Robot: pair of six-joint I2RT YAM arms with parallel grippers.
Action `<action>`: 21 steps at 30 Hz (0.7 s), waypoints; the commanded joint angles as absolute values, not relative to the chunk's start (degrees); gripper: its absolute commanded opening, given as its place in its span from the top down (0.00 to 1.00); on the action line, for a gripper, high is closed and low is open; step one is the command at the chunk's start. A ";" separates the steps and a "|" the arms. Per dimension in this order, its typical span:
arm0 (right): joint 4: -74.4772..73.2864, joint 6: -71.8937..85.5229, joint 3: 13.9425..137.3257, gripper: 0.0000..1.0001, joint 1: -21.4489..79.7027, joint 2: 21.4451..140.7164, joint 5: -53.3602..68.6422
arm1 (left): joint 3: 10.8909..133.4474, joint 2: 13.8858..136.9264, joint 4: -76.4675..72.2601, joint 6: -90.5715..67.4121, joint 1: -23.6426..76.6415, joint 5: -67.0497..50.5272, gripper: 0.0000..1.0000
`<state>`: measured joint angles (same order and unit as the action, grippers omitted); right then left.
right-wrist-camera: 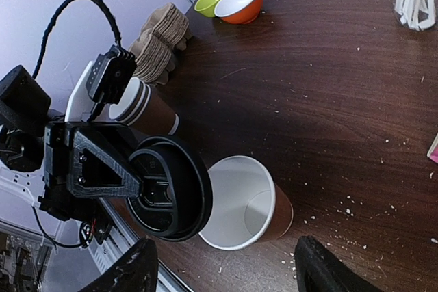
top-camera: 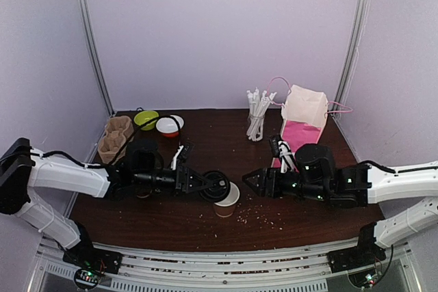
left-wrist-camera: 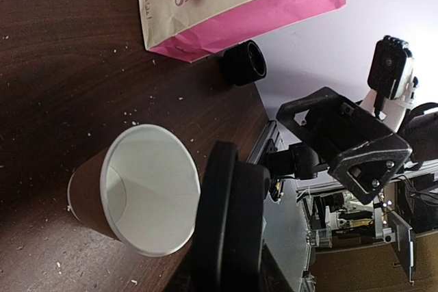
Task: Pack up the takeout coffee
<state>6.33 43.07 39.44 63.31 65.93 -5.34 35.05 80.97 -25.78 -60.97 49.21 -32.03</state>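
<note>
Left gripper (top-camera: 207,184) is clamped on the black lid (top-camera: 217,186), just beside the rim of the uncapped brown cup (top-camera: 227,202). The cup stands upright near the tabletop's (top-camera: 308,220) front edge, about mid-width. Right gripper (top-camera: 250,179) faces the cup, fingers apart.

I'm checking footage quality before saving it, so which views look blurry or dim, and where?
Left wrist: the black lid, close to the lens, is soft; the cup looks sharper. Right wrist: its own fingers blur at the bottom edge, cup and lid crisp. Top external: the table looks dark.
</note>
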 commanded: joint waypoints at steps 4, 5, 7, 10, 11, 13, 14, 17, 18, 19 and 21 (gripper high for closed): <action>11.62 50.82 37.04 0.29 63.71 68.84 -7.65 | 37.59 84.72 -30.04 -64.09 50.04 -33.78 0.79; 11.97 51.41 36.87 0.30 63.75 69.19 -7.70 | 37.73 85.23 -30.44 -64.46 50.16 -33.80 0.79; 13.25 52.28 36.46 0.30 63.68 69.94 -7.77 | 37.87 86.25 -31.33 -65.23 50.34 -33.89 0.79; 14.86 53.56 36.16 0.29 63.68 71.06 -7.83 | 38.48 87.62 -32.19 -65.91 50.36 -34.04 0.79; 15.38 53.72 36.17 0.29 63.65 71.53 -7.65 | 38.88 88.11 -32.23 -65.99 50.36 -34.02 0.79; 15.72 54.38 36.20 0.29 63.70 72.39 -7.43 | 39.67 89.07 -32.22 -66.17 50.38 -34.14 0.79; 15.92 54.54 36.20 0.29 63.72 72.80 -7.32 | 40.13 89.57 -31.99 -66.10 50.43 -34.13 0.79; 16.15 54.99 36.28 0.28 63.56 73.72 -6.80 | 41.03 90.94 -31.77 -66.06 50.38 -34.40 0.79; 16.32 55.08 36.25 0.28 63.57 74.02 -6.65 | 41.31 91.41 -31.73 -66.13 50.44 -34.66 0.79; 16.54 55.20 36.17 0.28 63.53 74.23 -6.46 | 41.65 92.00 -31.76 -66.21 50.45 -34.90 0.79; 16.74 55.70 36.11 0.28 63.34 74.70 -6.22 | 42.12 92.57 -31.50 -66.22 50.45 -35.17 0.79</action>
